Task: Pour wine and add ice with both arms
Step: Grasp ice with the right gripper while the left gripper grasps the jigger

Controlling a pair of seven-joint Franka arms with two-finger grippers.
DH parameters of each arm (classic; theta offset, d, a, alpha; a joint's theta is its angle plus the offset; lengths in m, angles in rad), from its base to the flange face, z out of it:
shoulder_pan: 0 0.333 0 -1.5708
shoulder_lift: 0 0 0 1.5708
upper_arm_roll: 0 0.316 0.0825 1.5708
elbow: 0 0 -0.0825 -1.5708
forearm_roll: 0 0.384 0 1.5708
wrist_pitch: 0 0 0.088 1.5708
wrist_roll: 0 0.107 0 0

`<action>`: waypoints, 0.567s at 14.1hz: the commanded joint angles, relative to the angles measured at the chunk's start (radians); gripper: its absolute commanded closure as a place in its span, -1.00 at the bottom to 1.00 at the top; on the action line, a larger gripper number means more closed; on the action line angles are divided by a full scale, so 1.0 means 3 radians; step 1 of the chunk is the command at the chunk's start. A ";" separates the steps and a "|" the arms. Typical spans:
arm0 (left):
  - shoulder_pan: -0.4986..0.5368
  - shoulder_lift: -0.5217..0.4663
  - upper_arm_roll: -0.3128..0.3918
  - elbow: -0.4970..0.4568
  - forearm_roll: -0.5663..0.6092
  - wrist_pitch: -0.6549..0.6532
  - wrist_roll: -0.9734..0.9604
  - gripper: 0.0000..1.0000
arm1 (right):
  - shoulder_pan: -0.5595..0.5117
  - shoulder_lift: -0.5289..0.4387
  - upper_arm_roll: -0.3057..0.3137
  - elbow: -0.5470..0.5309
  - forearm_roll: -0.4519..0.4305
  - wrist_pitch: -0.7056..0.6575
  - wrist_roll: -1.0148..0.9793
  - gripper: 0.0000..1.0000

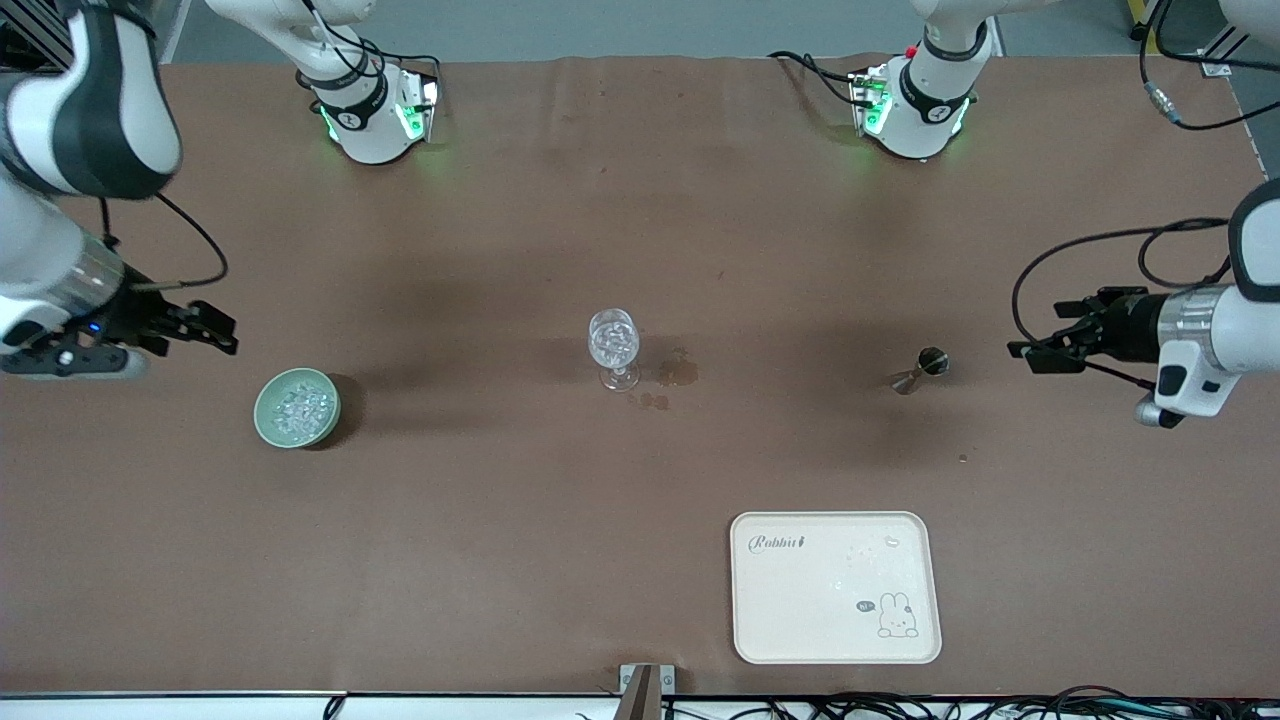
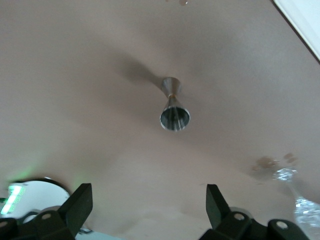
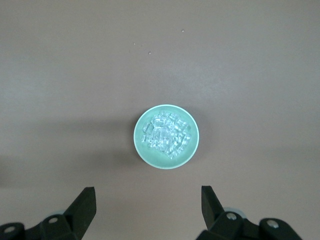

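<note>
A stemmed wine glass (image 1: 614, 346) stands at the table's middle with clear ice lumps in it; it also shows in the left wrist view (image 2: 300, 205). A green bowl (image 1: 297, 407) holds the ice (image 1: 300, 409), seen too in the right wrist view (image 3: 166, 135). A metal jigger (image 1: 921, 370) stands toward the left arm's end; the left wrist view shows its empty cup (image 2: 174, 115). My left gripper (image 1: 1030, 352) is open and empty, beside the jigger. My right gripper (image 1: 215, 335) is open and empty, above the table by the bowl.
A cream tray (image 1: 836, 587) with a rabbit drawing lies nearer the front camera than the jigger. Small wet brown stains (image 1: 676, 373) mark the table beside the glass. Cables trail from both arms.
</note>
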 commanded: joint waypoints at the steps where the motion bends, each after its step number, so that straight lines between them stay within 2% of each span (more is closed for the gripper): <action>1: 0.0190 0.0286 -0.0012 0.0005 -0.0333 0.0053 -0.0050 -1.00 | -0.0028 0.0238 0.0000 -0.0201 0.0033 0.0414 -0.0038 -0.77; 6: 0.0394 0.0843 -0.0012 0.0026 -0.0778 0.0257 -0.0050 -1.00 | -0.0104 0.0683 -0.0005 -0.0278 0.0033 0.0926 -0.0012 -0.63; 8: 0.0431 0.1017 -0.0012 0.0036 -0.0921 0.0314 -0.0050 -0.95 | -0.0146 0.0816 0.0000 -0.0278 0.0033 0.0962 -0.0007 -0.53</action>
